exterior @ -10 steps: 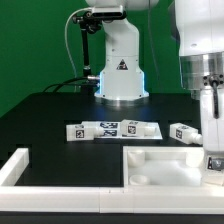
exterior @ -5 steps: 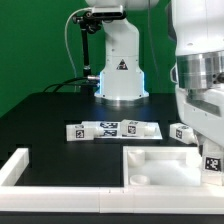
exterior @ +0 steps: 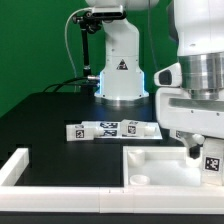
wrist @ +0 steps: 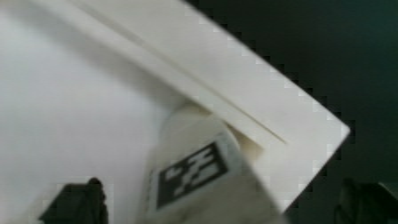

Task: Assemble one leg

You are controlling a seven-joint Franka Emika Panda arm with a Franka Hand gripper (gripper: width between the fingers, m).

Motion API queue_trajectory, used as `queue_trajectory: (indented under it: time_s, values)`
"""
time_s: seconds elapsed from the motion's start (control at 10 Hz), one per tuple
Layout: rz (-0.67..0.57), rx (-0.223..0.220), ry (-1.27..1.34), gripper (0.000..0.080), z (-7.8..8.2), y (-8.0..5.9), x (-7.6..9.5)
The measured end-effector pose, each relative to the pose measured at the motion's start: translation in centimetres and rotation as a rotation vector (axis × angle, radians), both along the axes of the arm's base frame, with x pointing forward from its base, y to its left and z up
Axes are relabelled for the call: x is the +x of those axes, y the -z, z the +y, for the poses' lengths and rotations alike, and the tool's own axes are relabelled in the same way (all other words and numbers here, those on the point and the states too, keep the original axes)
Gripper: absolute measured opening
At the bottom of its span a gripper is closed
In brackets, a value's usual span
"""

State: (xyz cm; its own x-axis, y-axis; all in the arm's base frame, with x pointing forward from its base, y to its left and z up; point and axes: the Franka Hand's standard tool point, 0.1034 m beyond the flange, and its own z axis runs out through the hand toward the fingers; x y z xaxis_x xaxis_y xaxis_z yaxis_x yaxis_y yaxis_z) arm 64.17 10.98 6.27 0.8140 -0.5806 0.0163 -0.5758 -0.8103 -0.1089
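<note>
Your arm's two-finger gripper (exterior: 207, 160) hangs over the corner of the large square white plastic tray (exterior: 160, 158) at the exterior view's right. Directly below the fingers, a small stubby white plastic leg (wrist: 208, 166) with a black-and-white square tag stands on the tray by its raised rim. The dark fingertips (wrist: 77, 199) sit wide apart, either side of the leg, gripping nothing.

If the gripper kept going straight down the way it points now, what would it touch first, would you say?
Most likely the leg, which stands between the fingers of the open gripper on the tray near its corner. Depth is hard to judge.
</note>
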Motion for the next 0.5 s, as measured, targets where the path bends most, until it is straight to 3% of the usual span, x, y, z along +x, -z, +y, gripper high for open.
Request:
queue_trajectory:
  time_s: [0.1, 0.2, 0.4, 0.5]
  values:
    - [0.008, -0.032, -0.134, 0.0649, 0.11, -0.18, 0.38]
    - [-0.002, -0.031, -0.115, 0.0649, 0.01, -0.17, 0.54]
    - [-0.001, -0.031, -0.091, 0.0395, -0.02, -0.16, 0.54]
    - [0.004, -0.028, -0.047, 0.0395, -0.09, -0.12, 0.49]
